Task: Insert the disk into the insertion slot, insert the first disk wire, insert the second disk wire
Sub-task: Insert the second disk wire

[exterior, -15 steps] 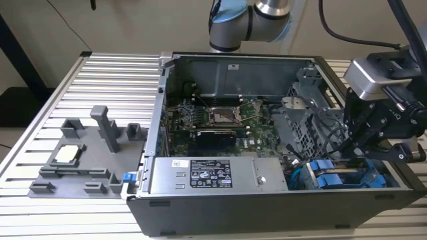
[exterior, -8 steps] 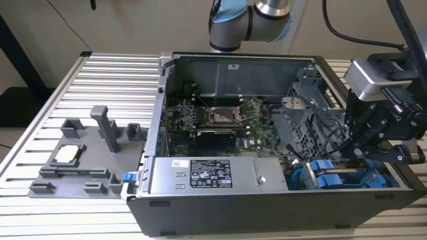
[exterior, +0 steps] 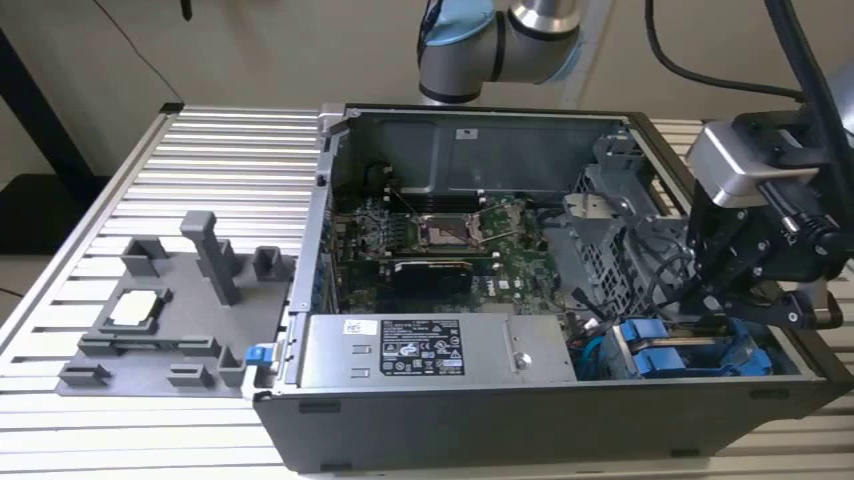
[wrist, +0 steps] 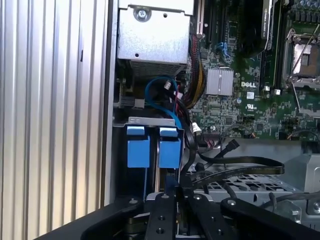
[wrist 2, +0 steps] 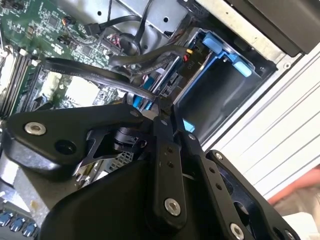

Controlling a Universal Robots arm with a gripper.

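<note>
Two blue carriers, only one holding a disk, sit side by side in the grey drive cage's insertion slot; in the exterior view they show as blue frames at the case's near right corner. My gripper hangs just above their ends, shut on the connector end of a flat black disk wire. In the second wrist view that wire runs across the board to my gripper, beside a blue carrier. The exterior view puts my gripper low inside the case, over the cage.
A grey power-supply box lies along the case's near wall, with the green motherboard behind it. A blue cable and loose black wires crowd the space by the cage. A grey fixture plate sits on the slatted table.
</note>
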